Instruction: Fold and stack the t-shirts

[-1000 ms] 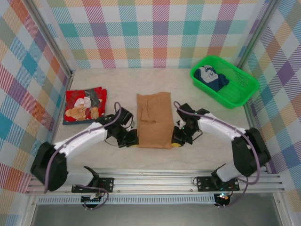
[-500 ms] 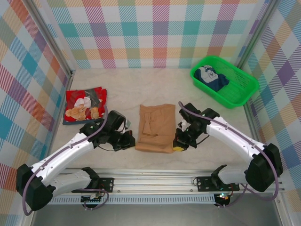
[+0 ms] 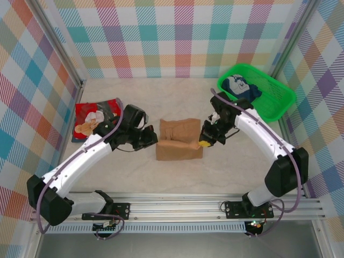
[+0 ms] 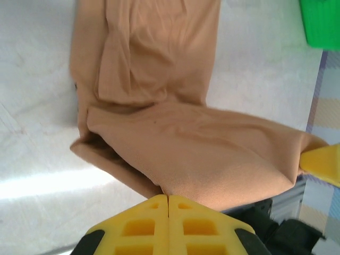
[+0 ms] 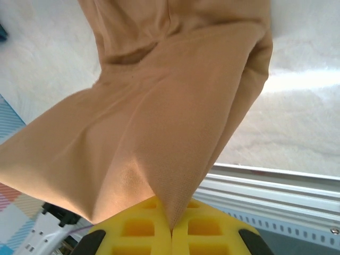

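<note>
Navy-and-white garment (image 3: 240, 88) in green basket (image 3: 275, 102)

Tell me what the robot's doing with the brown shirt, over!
Left fingers shut on tan shirt, left edge. Right fingers shut on its right edge, cloth lifted mid-fold. Red shirt lies far left, partly hidden by left arm.

Right side of red shirt (image 3: 86, 114) hidden under left arm (image 3: 86, 156). Dark cloth (image 3: 242, 87) in basket (image 3: 278, 102) too small to identify. Top edge of right wrist view cuts off tan shirt (image 5: 159, 106).

Printed shirt (image 3: 94, 119) left, plain shirt (image 3: 179, 141) centre, basket (image 3: 277, 97) right-rear.
</note>
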